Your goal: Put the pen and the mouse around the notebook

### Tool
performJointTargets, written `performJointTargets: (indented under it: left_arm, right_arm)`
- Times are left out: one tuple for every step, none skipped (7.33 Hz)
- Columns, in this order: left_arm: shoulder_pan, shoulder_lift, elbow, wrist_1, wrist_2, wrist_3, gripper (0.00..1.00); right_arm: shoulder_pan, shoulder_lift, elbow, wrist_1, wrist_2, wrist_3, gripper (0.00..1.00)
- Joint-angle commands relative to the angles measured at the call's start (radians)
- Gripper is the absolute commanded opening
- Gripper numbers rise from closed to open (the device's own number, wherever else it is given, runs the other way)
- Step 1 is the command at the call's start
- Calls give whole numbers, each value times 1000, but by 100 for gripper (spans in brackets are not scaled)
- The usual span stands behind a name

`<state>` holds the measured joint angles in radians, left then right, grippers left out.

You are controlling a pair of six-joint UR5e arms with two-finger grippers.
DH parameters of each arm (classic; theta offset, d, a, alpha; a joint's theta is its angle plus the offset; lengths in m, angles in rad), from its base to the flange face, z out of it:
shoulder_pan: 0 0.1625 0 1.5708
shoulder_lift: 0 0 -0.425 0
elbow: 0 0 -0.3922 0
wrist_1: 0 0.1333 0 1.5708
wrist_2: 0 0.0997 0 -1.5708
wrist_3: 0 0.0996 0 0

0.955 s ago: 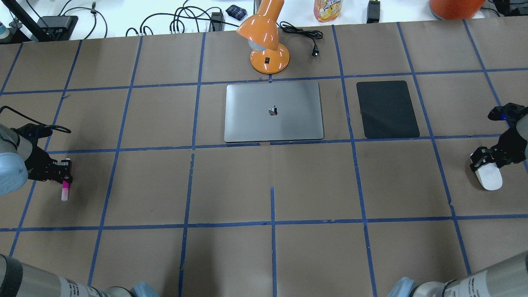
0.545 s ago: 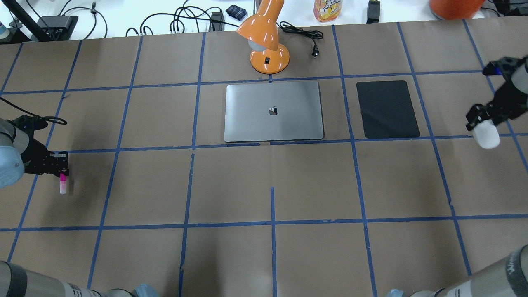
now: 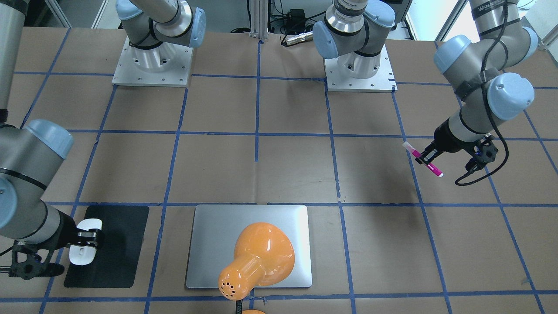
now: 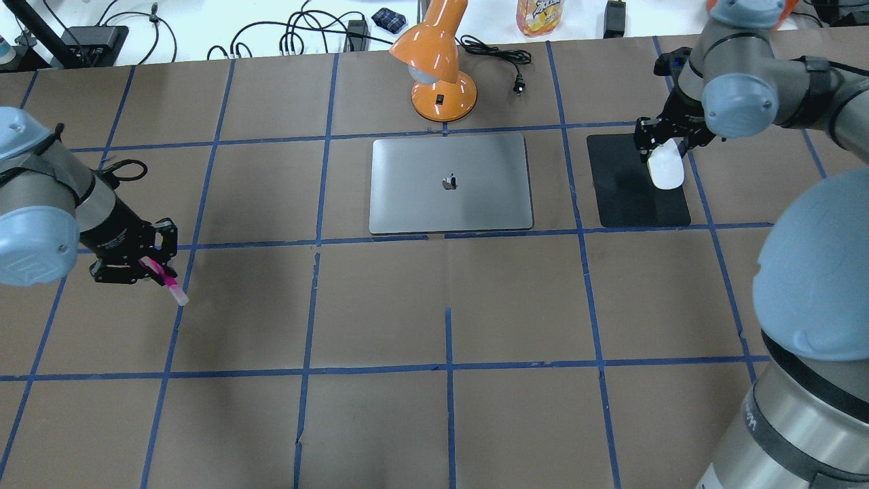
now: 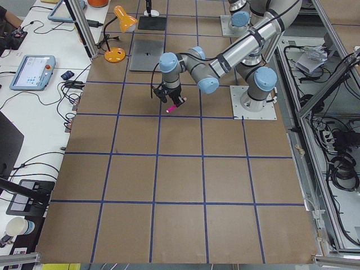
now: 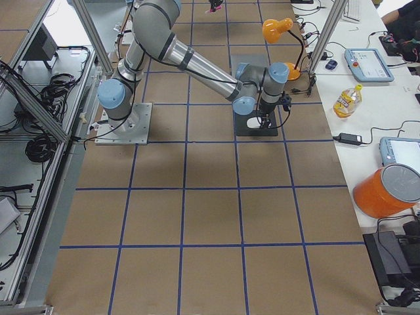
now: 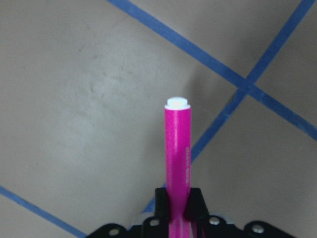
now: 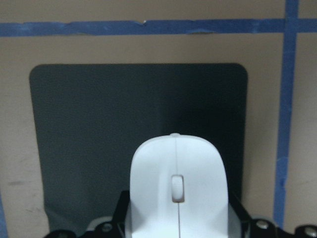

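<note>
Holds the pen (image 4: 170, 282) in the left gripper (image 4: 151, 267), clamped shut around the magenta barrel, one white end jutting past the fingers (image 7: 195, 202), tilted over a line of blue tape (image 7: 245, 89) toward the left edge of the surface (image 4: 448, 305); seemingly lifted a little off the paper, though hard to confirm from the shadow alone. Well apart from the notebook (image 4: 448, 204), with more than a full taped square of bare brown paper between the pen and the notebook's left edge. Grips the mouse (image 4: 665, 171) in the right gripper (image 4: 662, 148), pinched tight by its sides, over the black mat (image 4: 631, 197), just inside the mat's right edge toward the far corner. As for the notebook: flat and closed in the middle of the surface's far half, near edge along a tape line, far edge just short of the orange lamp (image 4: 441, 75) and its base, right edge beside the mat with a tape line and a strip of paper between. Wide bare paper along the whole near side of the notebook, out toward both side edges of the surface. Seen from across the surface, lamp shade overlapping part of the notebook's lid.
</note>
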<state>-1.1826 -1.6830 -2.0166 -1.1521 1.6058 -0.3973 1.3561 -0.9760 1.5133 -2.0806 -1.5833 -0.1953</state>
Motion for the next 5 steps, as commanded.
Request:
performJointTargets:
  left_arm:
    - [-243,3,1,-25,2,-403,0]
    - [-343,-9,2,-5,-6,-564,0]
    - [-432,-26,1,35,-27,-770,0]
    - [-506,-41,2,90,-100,-971,0]
    - [-576,-65,3,167,-151,-1123,0]
  right_arm:
    - [28,16,8,-3,5,56,31]
    - [28,17,11,-6,6,54,33]
    - [28,17,14,-6,5,51,40]
    - [28,16,13,-4,-15,50,74]
    - [28,11,-1,8,-14,48,100]
